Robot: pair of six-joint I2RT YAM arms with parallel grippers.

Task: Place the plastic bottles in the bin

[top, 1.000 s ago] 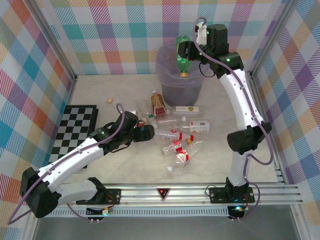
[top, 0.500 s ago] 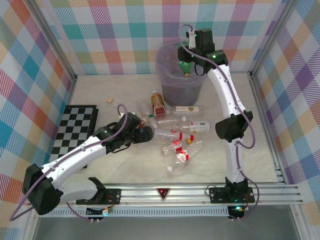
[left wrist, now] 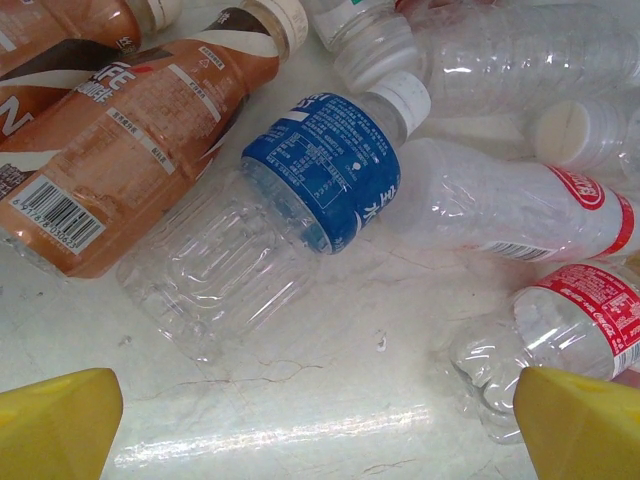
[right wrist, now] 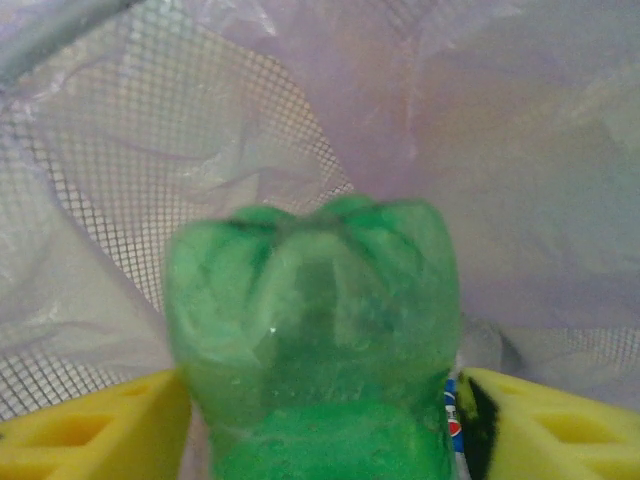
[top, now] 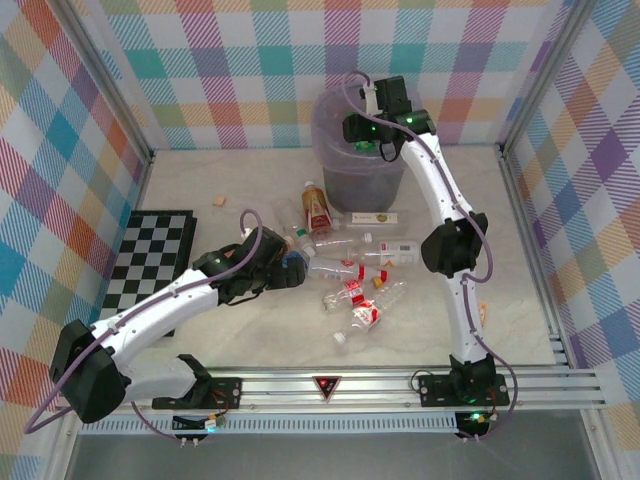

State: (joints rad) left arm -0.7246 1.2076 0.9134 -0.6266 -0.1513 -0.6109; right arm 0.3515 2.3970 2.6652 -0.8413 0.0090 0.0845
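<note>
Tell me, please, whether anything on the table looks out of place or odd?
A chessboard lies at the left edge of the table, unrelated to the bottles scattered on their sides mid-table. A small tan block sits alone farther back on the left.

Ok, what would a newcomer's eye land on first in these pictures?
A translucent green plastic bottle sits between the right arm's jaws, over the bag-lined round grey-lilac plastic bin at the back. In the middle lies a heap of small clear and brown plastic bottles, the left arm's open jaws above it.
</note>
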